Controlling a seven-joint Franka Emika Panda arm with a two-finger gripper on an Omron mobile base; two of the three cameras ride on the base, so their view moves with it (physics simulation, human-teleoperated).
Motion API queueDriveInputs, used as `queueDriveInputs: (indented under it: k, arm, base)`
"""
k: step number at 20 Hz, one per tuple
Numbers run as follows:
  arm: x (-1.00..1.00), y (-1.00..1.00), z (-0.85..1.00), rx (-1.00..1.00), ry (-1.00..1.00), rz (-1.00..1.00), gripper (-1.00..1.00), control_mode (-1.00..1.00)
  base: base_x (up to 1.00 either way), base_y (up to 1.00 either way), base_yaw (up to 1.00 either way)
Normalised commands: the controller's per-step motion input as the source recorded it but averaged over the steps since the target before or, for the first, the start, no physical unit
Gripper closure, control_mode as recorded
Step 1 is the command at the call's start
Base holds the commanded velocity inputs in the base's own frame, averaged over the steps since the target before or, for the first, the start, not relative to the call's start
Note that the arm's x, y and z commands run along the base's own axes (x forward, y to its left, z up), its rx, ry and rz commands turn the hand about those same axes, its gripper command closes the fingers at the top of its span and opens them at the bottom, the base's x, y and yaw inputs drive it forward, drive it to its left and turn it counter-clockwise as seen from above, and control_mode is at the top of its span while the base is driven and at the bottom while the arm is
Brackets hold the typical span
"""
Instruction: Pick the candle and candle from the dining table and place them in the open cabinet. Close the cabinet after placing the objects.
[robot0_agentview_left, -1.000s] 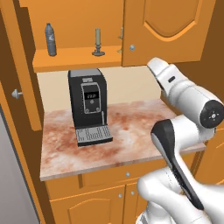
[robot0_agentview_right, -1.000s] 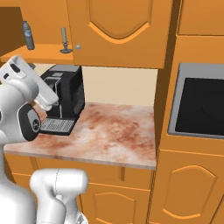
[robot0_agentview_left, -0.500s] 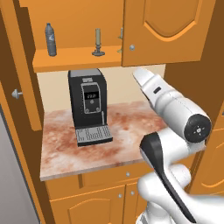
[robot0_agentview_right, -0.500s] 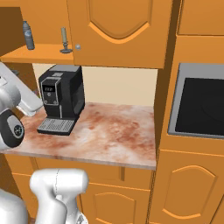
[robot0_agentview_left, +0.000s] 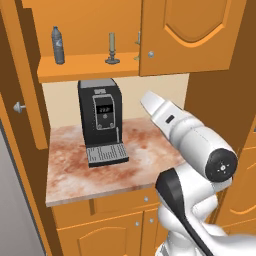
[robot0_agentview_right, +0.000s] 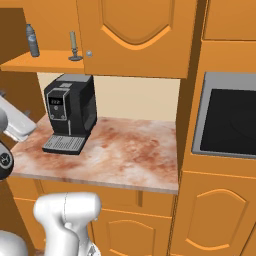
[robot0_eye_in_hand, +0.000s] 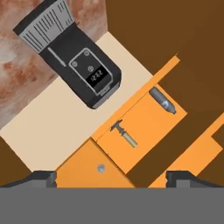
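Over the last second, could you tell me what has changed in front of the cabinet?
The arm has swung across the counter: in the left base view its forearm dropped lower and leftward, toward the coffee machine. Nothing was picked up or released. The olive candle and the bottle stayed on the cabinet shelf.

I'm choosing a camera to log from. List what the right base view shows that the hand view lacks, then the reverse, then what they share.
Right base view alone: a dark built-in oven to the right. Hand view alone: the gripper, fingertips wide apart with nothing between. Both: the coffee machine, the olive candle, the bottle on the cabinet shelf, and the marbled counter.
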Motion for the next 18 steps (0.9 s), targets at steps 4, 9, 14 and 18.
queueDriveInputs:
  k: [4, 9, 14, 18]
  arm:
    - [-0.12, 0.03, -0.18, -0.07, 0.00, 0.05, -1.00, -1.00]
    - [-0.29, 0.07, -0.16, -0.07, -0.02, 0.04, -1.00, -1.00]
    - [-0.16, 0.14, -0.20, -0.08, 0.00, 0.03, -1.00, -1.00]
    - [-0.18, 0.18, -0.23, -0.10, -0.02, 0.03, -1.00, -1.00]
  base:
    - [0.00, 0.00, 0.00]
    - [0.00, 0.00, 0.00]
    - [0.00, 0.00, 0.00]
    - [0.00, 0.00, 0.00]
